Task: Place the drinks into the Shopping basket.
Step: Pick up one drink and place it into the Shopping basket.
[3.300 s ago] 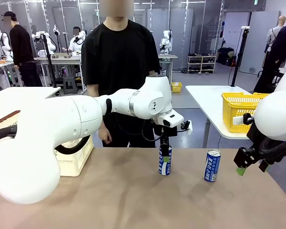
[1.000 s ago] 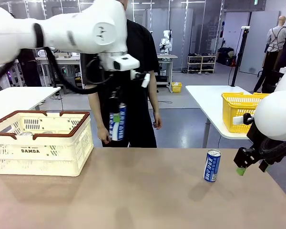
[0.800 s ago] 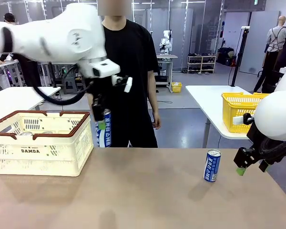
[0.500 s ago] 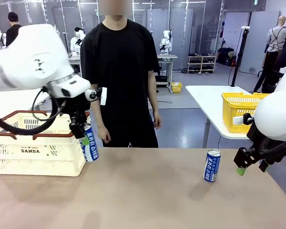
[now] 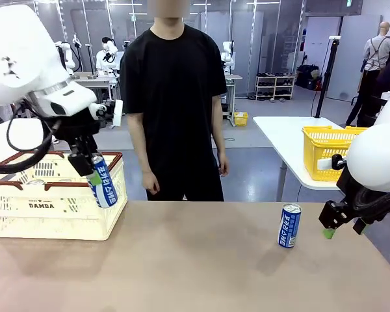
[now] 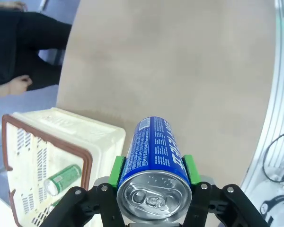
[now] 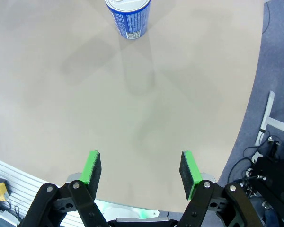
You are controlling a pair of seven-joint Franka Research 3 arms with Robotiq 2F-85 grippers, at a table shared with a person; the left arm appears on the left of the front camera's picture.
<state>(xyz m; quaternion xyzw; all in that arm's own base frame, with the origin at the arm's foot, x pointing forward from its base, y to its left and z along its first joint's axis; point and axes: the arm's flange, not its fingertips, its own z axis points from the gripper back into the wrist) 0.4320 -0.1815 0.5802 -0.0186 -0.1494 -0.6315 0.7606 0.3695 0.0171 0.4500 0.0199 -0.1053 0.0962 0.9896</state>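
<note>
**Blue can held at basket's corner, one more left on table**

A blue can (image 5: 104,188) is clamped between the green pads of the left gripper (image 5: 93,175), gripped near its silver top. It is carried clear of the table (image 5: 195,273), its long axis tilted a little off upright. In the left wrist view the can hangs over bare tabletop just beside the corner of the cream basket (image 5: 45,214), not over its opening. The opening lies to the robot's left of the can and a little farther from the robot, so a short sideways shift is judged to be needed before release.

Four cans are counted: two blue and two green. One green can (image 6: 61,178) is seen lying on its side inside the basket. The second blue can (image 5: 289,225) stands upright on the table toward the robot's right, well apart from the basket. It is nearer the right gripper (image 5: 343,226), whose jaws are spread apart and empty, with that can ahead of them. One cream basket is in use. A person (image 5: 175,97) is seen standing at the far side, hands down.
</note>
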